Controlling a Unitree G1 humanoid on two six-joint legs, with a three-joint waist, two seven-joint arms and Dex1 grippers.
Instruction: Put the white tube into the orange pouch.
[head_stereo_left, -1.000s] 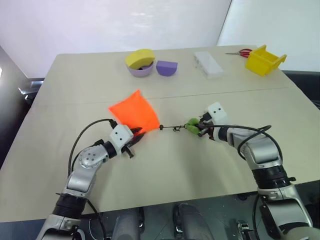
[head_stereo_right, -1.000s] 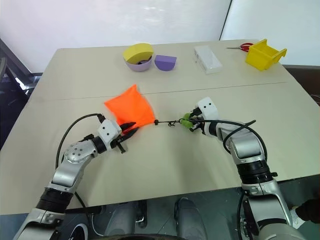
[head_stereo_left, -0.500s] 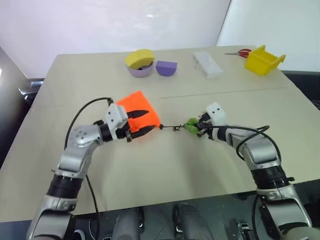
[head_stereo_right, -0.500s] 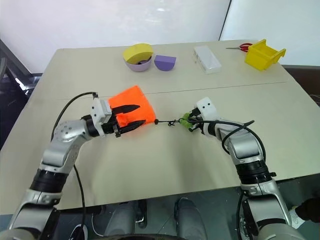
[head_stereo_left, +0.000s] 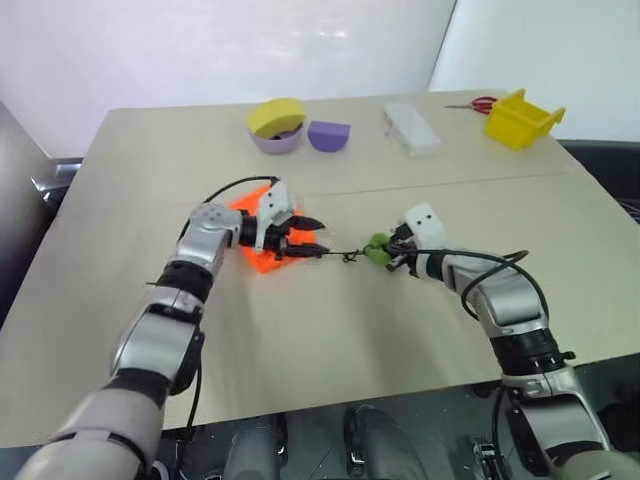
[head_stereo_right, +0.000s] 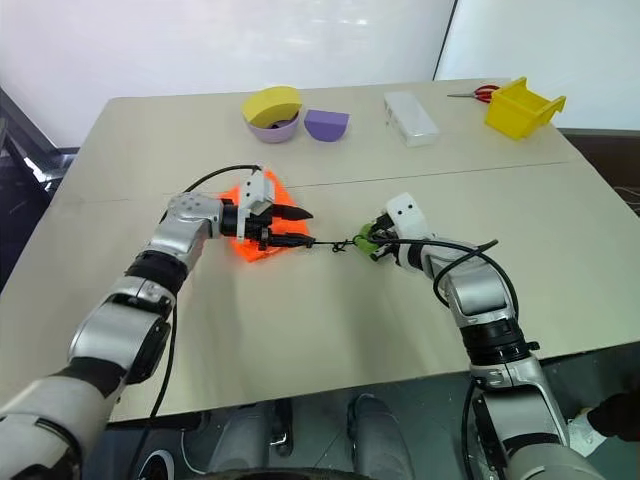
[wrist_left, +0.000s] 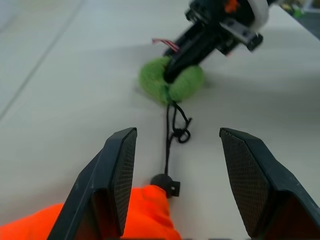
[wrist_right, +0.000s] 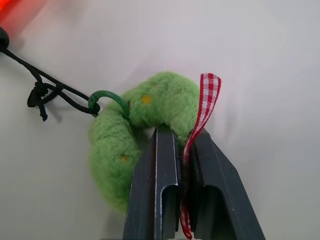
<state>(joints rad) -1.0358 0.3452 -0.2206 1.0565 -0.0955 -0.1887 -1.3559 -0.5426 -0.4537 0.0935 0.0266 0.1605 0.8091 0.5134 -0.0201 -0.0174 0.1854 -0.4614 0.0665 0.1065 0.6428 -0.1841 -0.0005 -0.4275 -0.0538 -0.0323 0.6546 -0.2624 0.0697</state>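
Orange pouch (head_stereo_left: 262, 252) flat on the table (head_stereo_left: 330, 330), mid-left, mostly hidden under the left gripper (head_stereo_right: 293, 228); corner with black cord stopper visible in the left wrist view. White tube not discernible anywhere. Black cord (wrist_left: 170, 145) running from pouch corner, knotted partway, out to a green plush ball (wrist_right: 132, 135) with small green ring and red-white checked ribbon (wrist_right: 202, 112). Left gripper over the pouch, pointing toward the ball, fingers (wrist_left: 117, 175) half open, nothing between them, straddling the pouch corner and cord. Right gripper (head_stereo_left: 395, 258) low over the table, fingers (wrist_right: 160, 185) pressed together, pinching the plush ball, ribbon caught between them. Cord looks fairly taut between pouch and ball. Far side of table: yellow bowl (head_stereo_left: 275, 116) tilted on a lilac bowl (head_stereo_left: 277, 140), purple half-round block (head_stereo_left: 328, 135) just beside, white rectangular box (head_stereo_left: 410, 128) further right, yellow bin (head_stereo_left: 520, 118) near the far right corner, red-handled scissors (head_stereo_left: 478, 103) just beside the bin.
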